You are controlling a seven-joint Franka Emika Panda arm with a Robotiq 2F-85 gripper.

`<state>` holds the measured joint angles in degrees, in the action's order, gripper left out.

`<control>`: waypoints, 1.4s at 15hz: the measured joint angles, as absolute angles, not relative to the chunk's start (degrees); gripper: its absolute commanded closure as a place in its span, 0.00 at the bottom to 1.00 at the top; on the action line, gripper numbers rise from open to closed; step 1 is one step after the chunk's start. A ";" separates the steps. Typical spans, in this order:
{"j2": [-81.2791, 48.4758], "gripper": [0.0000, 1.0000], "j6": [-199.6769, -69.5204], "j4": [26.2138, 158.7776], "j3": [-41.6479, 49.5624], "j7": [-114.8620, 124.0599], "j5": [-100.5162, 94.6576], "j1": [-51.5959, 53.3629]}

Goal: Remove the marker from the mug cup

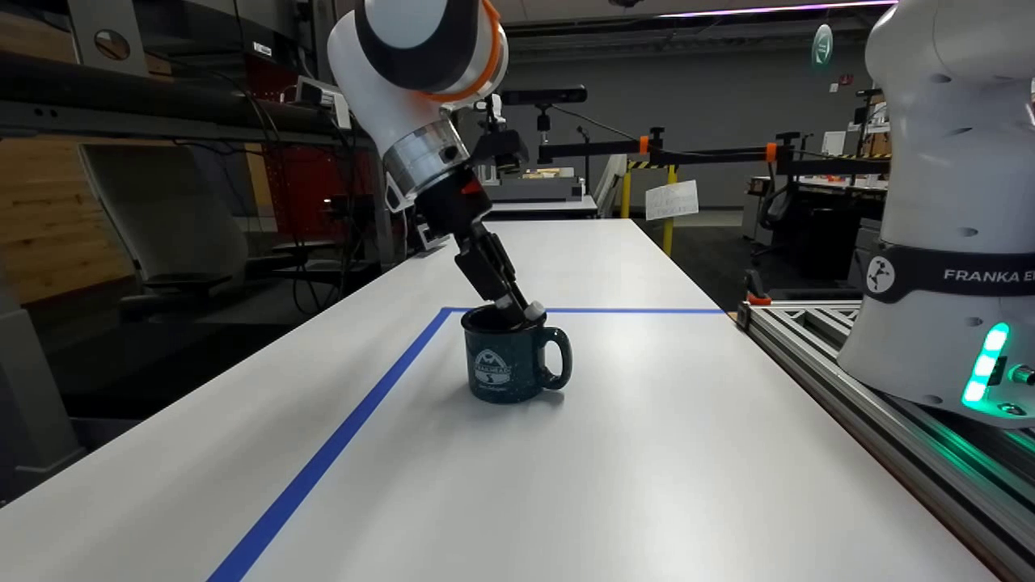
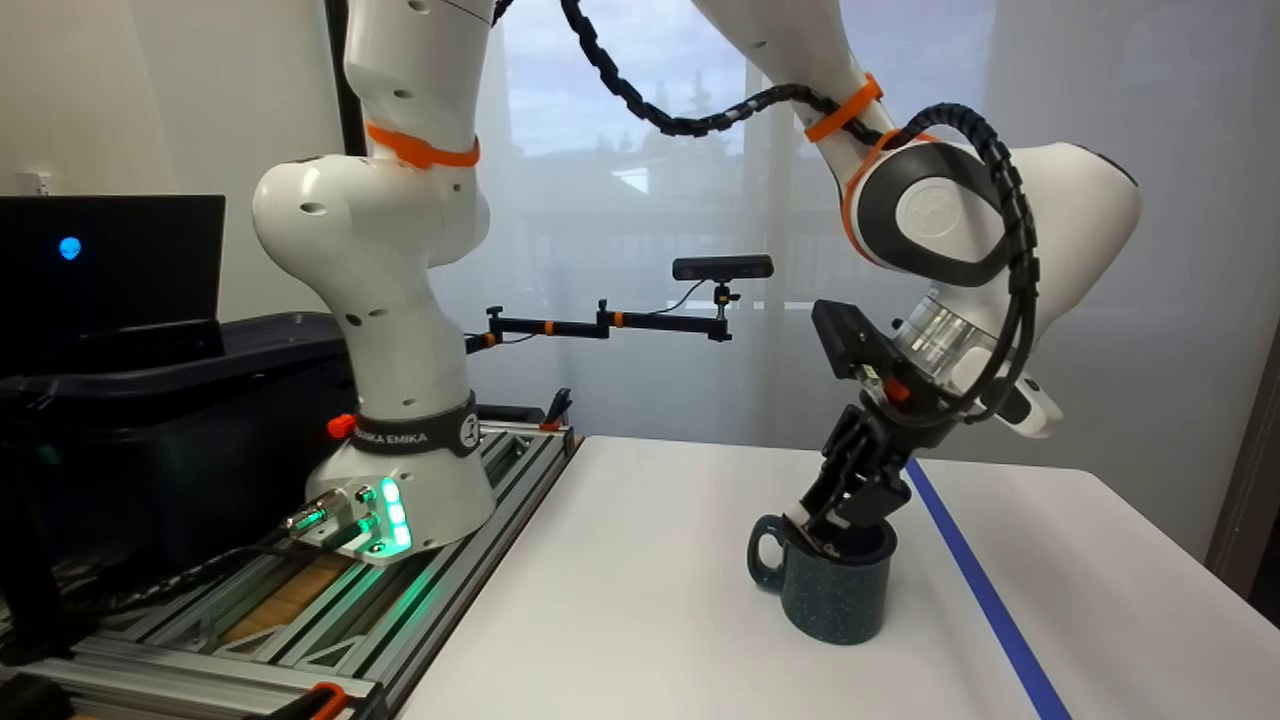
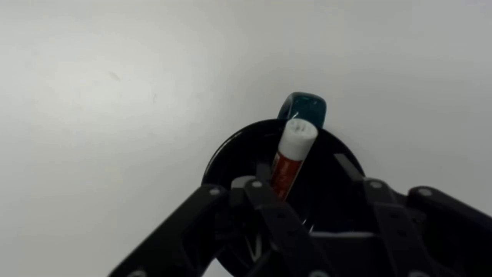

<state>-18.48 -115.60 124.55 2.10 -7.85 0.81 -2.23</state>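
Observation:
The dark glossy mug cup (image 1: 521,372) stands upright on the white table, with its loop handle and pale mark showing in an exterior view. It also shows in an exterior view (image 2: 838,600) and from above in the wrist view (image 3: 232,148). The marker (image 3: 292,154), with a white end and red body, leans inside the mug with its white end at the rim near the handle. Its lower part is hidden. My gripper (image 3: 306,167) is tilted, with its fingertips inside the mug mouth. The fingers are apart, and the marker lies close to the left finger in the wrist view.
Blue tape lines (image 1: 348,432) run along the white table (image 1: 687,461) near the mug. The robot base (image 2: 400,500) stands on a metal rail frame at the table's edge. A camera on a jointed boom (image 2: 722,268) stands beyond the table.

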 measured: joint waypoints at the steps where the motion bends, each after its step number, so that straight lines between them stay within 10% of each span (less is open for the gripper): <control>1: -18.92 0.74 -115.64 124.34 2.11 -7.84 0.78 -2.23; 4: -20.09 1.00 -115.77 123.81 2.11 -7.76 0.52 -2.23; 21: -0.49 0.95 -119.22 134.77 6.22 -0.82 1.32 -6.13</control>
